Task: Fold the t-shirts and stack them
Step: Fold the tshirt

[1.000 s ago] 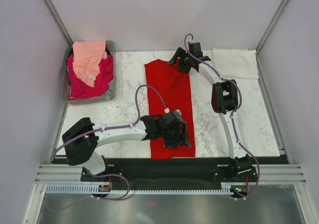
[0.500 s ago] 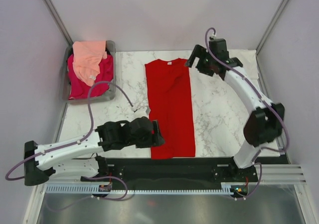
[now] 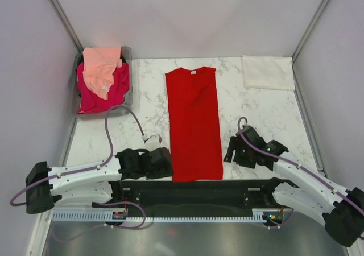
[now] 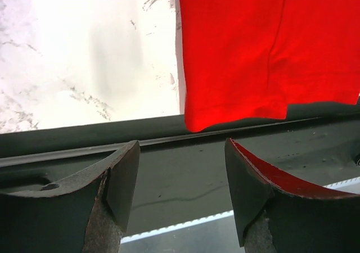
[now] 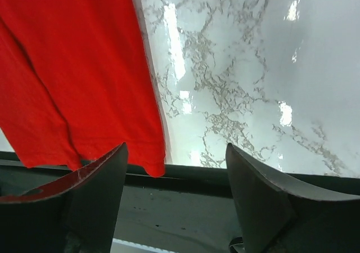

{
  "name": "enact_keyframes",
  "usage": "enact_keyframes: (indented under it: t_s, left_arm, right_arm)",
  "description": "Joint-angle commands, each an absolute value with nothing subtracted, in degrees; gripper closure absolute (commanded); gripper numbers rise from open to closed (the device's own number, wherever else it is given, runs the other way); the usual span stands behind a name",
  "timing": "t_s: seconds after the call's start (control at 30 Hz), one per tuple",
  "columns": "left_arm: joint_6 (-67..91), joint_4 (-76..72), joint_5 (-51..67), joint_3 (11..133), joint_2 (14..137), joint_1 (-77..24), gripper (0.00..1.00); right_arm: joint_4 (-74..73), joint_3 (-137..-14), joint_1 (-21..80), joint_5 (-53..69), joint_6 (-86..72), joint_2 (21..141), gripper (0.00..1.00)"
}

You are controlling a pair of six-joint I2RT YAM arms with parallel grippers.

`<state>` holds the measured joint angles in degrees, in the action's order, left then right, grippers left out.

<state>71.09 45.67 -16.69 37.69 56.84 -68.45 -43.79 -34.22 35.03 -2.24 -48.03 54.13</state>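
The red t-shirt (image 3: 193, 119) lay as a long narrow strip down the middle of the desk (image 3: 259, 116), collar far, hem just over the near edge. The left hand (image 3: 163, 164) sat just beside the hem's left corner and the right hand (image 3: 232, 153) near its right corner, both spread wide and holding nothing.

The step looked like the crosswise fold. To do it well, each hand would need to close on its own hem corner and catch every layer of the strip, not only the top one. Then both should lift together and carry the hem evenly toward the collar, so the long edges stayed lined up.

Half a second earlier the right hand had been at the far end by the collar; it had since swung back to the near edge. The left hand had drawn slightly away from the cloth. The shirt itself had not shifted.

The cream t-shirt (image 3: 267, 73) lay folded at the far right.
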Motion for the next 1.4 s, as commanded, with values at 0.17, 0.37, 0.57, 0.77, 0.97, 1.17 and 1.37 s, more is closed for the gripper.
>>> enact_keyframes:
  t_s: [0.17,0.37,0.57,0.77,0.97,1.17,1.37]
  left_arm:
    - [75.59,37.45,-19.43,33.93,58.36,-68.47,0.33]
    - [76.11,33.59,-18.72,31.91,60.2,-68.55,0.34]
    - [77.52,28.92,-17.23,29.27,62.39,-68.47,0.35]
    - [77.87,25.4,-16.7,28.13,65.04,-68.47,0.43]
    - [77.78,22.42,-16.7,28.12,66.71,-68.47,0.55]
    - [77.26,20.04,-16.96,28.39,69.08,-68.55,0.76]
    - [77.34,22.23,-18.63,28.74,65.67,-68.55,0.98]
  right_arm:
    - [-33.67,-26.28,42.0,-1.14,-58.71,53.52,0.29]
    - [-29.45,-25.84,46.66,-2.46,-60.64,57.83,0.35]
    - [-27.34,-23.65,48.25,-3.34,-61.87,59.06,0.55]
    - [-26.28,-22.15,48.16,-3.25,-62.4,59.5,1.0]
    - [-25.58,-21.45,48.25,-3.43,-62.05,60.12,1.0]
    - [-25.57,-21.62,48.25,-3.51,-61.35,60.82,1.0]
    - [-32.05,-25.38,48.25,-5.97,-61.17,60.12,1.0]
